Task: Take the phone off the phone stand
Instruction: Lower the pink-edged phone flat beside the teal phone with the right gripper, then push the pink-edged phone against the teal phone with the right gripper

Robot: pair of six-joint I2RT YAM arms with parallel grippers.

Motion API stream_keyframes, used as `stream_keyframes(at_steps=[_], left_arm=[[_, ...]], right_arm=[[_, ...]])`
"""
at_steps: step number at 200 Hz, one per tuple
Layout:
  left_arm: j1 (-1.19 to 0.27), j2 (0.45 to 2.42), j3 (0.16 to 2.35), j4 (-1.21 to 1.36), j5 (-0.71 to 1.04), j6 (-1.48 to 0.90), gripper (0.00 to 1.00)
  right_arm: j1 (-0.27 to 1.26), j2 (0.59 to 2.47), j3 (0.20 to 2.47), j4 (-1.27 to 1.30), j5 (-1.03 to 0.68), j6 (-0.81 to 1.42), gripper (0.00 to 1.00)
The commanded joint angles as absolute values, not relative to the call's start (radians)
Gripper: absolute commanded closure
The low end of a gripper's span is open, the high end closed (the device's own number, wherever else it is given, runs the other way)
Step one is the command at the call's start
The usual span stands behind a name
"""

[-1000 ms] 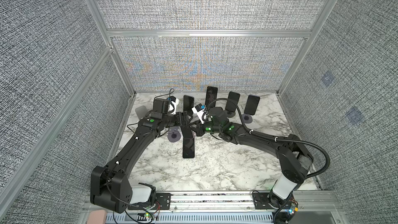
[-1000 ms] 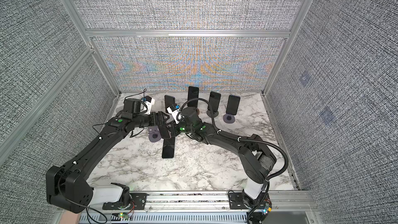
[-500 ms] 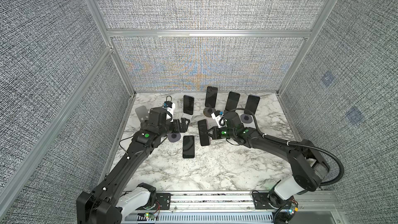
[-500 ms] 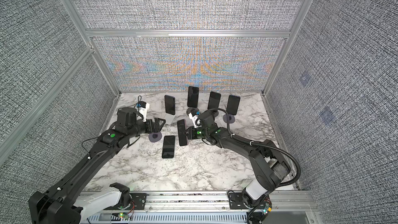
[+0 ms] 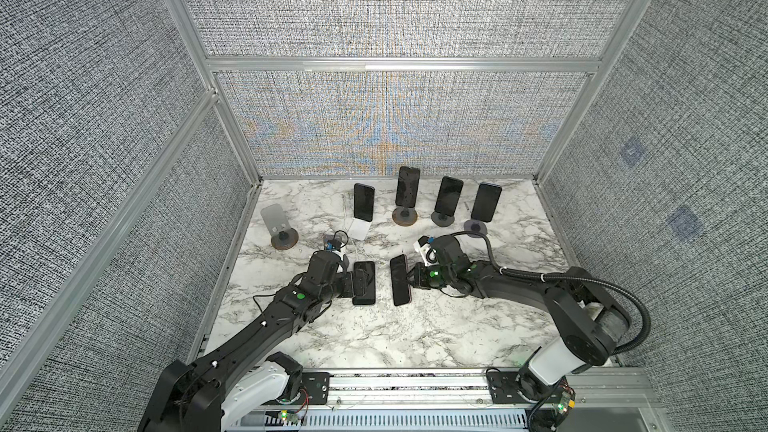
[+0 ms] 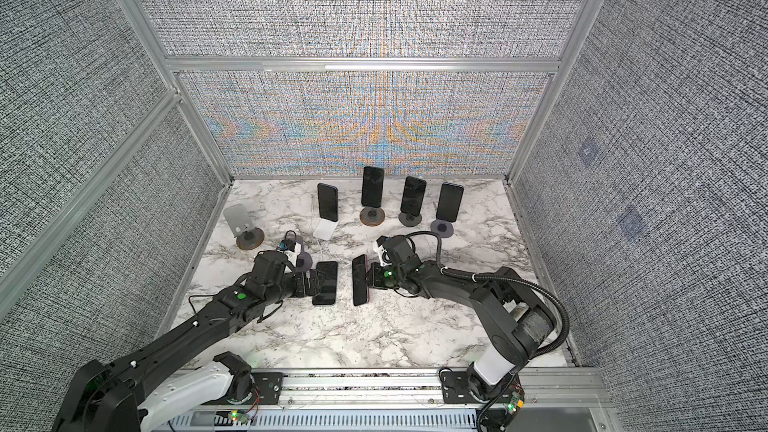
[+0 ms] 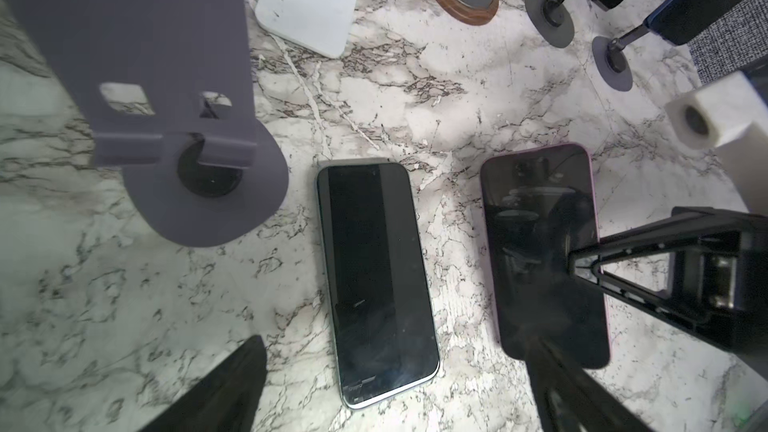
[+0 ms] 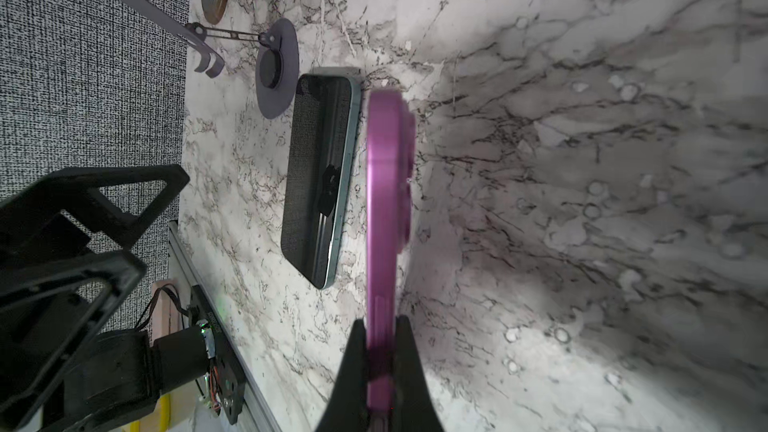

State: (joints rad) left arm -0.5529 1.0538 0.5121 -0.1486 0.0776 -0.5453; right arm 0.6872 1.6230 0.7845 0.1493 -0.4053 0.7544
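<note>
The right claw (image 8: 380,351) pinches the pink phone (image 8: 386,201), tipped on its edge, down near the table (image 5: 415,338). The left claw (image 5: 359,283) is spread wide over another phone (image 7: 376,280) lying flat beside it.

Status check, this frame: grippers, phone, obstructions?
Left gripper open above teal-edged phone lying flat. Right gripper shut on pink phone, off any stand. Narrow gap between phones.

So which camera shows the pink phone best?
The left wrist view: the pink phone shows nearly its whole dark screen and pink rim, with the right gripper pinching its side. The right wrist view shows only its pink edge, close up. In both top views it is small and dark.
</note>
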Motion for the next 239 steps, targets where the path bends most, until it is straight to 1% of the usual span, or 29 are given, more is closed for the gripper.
stream_keyframes(at_steps=[1,38,92,145,193,239], left_arm=[[-0.553,1.104,0.500,-0.035,0.052,-0.558,0.02],[-0.552,1.226,0.542,-0.061,0.080,-0.577,0.02],[-0.553,1.325,0.544,0.015,0.099,-0.583,0.02],[-0.552,1.368,0.549,0.041,0.099,-0.585,0.02],[-0.554,1.396,0.551,0.056,0.106,-0.586,0.02],[-0.553,1.397,0.555,0.046,0.102,-0.581,0.02]], right_arm=[[0.695,1.645,0.779,0.235,-0.372,0.805,1.00],[0.701,1.697,0.782,0.276,-0.356,0.829,1.00],[0.719,1.753,0.792,0.277,-0.341,0.837,1.00],[0.741,1.799,0.775,0.340,-0.303,0.880,1.00],[0.753,1.793,0.741,0.382,-0.237,0.917,1.00],[0.756,1.801,0.737,0.386,-0.226,0.919,1.00]])
